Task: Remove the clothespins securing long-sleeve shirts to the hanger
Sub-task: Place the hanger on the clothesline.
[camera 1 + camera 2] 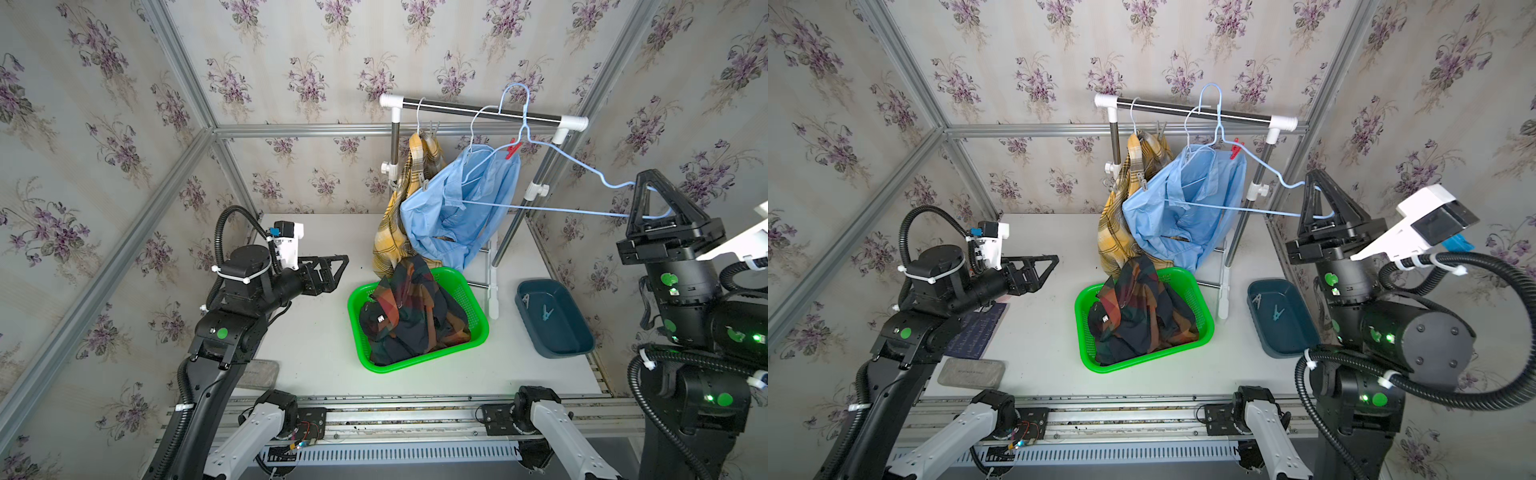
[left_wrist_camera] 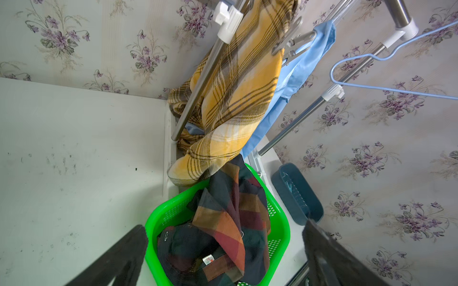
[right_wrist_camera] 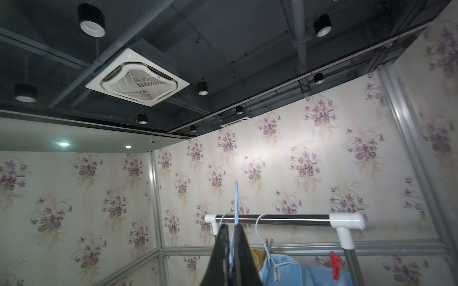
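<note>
Right gripper (image 3: 231, 237) pinching blue hanger (image 1: 561, 210), red clothespin (image 1: 513, 150) seemingly clipping blue shirt (image 1: 449, 232)

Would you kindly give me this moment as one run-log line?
left gripper: open, empty | right gripper: shut on blue hanger | check shirt: in green basket | red clothespin: on light blue shirt

I see floral wallpaper (image 1: 291, 62) (purple sprigs on cream) on every wall, held in an aluminium frame (image 1: 311, 131). The tabletop (image 1: 316, 365) is white and scuffed. Overhead, a dark ceiling (image 3: 235, 37) carries a square air vent (image 3: 137, 78) and round spotlights (image 3: 92, 18).
</note>
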